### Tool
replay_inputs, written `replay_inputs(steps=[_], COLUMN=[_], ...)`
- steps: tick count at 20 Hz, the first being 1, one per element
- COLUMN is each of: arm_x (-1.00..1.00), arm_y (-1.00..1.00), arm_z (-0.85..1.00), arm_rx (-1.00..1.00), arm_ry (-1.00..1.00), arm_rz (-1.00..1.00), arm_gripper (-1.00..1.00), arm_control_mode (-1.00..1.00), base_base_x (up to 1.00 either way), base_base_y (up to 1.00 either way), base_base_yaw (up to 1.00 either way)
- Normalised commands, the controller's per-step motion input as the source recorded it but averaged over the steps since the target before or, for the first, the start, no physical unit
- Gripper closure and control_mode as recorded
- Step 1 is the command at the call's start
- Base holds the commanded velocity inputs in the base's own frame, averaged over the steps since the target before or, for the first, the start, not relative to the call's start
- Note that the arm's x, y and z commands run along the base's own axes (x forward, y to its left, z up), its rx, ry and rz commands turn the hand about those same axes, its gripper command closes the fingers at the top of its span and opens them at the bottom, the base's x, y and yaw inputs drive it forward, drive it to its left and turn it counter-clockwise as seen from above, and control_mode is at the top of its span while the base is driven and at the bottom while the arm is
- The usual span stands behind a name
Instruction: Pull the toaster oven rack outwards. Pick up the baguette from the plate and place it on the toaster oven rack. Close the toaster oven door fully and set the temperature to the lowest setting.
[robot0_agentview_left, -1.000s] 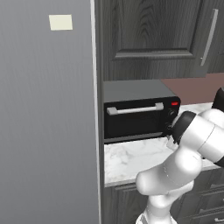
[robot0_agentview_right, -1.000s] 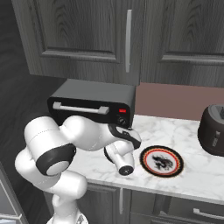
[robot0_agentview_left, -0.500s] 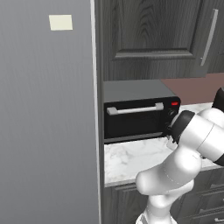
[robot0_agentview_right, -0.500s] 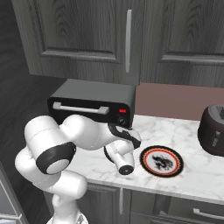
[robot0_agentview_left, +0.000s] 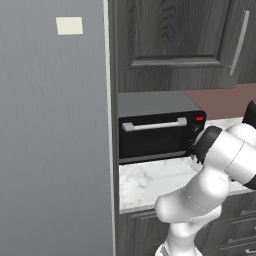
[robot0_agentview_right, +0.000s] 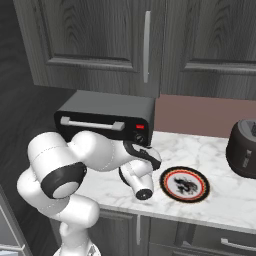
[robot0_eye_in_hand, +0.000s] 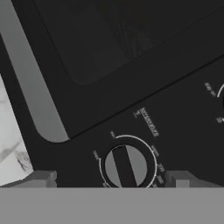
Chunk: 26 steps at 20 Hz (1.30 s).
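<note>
Hand view has me nose-to-nose with the front of the toaster oven (robot0_agentview_right: 107, 116): a round knob (robot0_eye_in_hand: 127, 166) with a raised bar across it sits right between my fingers (robot0_eye_in_hand: 116, 178), which are spread wide on either side of it, nothing pinched yet, tips just short of the panel as far as I can tell. So I reckon I'm on the last bit, the temperature setting. The toaster oven door (robot0_agentview_left: 155, 136) looks shut, with its silver handle (robot0_agentview_left: 154, 124) up along the top edge, and the plate (robot0_agentview_right: 184, 184) on the tabletop (robot0_agentview_right: 220, 196) is bare, so my guess is the baguette is already inside; I can't see it or the rack through the dark glass, so don't quote me. Next move as I see it: ease forward a touch, close on that knob's bar, and turn it to the low end of the printed scale. The markings are small but partly readable, rising clockwise, so "lowest" is counter-clockwise from here. A second dial's edge peeks in at the right of my hand view, so I need to be sure I've got the temperature one. Around me: plate just to the right of my wrist, a big dark rounded toaster (robot0_agentview_right: 243, 148) further right, tall grey panel (robot0_agentview_left: 55, 130) standing clear of the oven's left, cabinets above. Nothing's actually blocking the knob.
</note>
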Motion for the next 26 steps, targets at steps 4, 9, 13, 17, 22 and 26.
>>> replay_inputs(steps=[4,9,13,17,22,26], arm_x=[0.00,0.00,-0.01,0.00,0.00,0.00], arm_y=[0.00,0.00,0.00,0.00,0.00,0.00], arm_z=[0.00,0.00,0.00,0.00,0.03,0.03], arm_rx=[0.00,0.00,0.00,0.00,0.00,0.00], arm_ry=[-0.05,-0.04,-0.05,-0.03,-0.03,-0.02], arm_rz=[0.00,0.00,0.00,0.00,0.00,0.00], arm_gripper=[-1.00,-1.00,-1.00,-1.00,-1.00,-1.00], arm_control_mode=[-1.00,-1.00,-1.00,-1.00,-1.00,-1.00], base_base_x=[0.00,0.00,0.00,0.00,0.00,0.00], base_base_y=[0.00,0.00,0.00,0.00,0.00,0.00], base_base_yaw=[0.00,0.00,0.00,0.00,0.00,0.00])
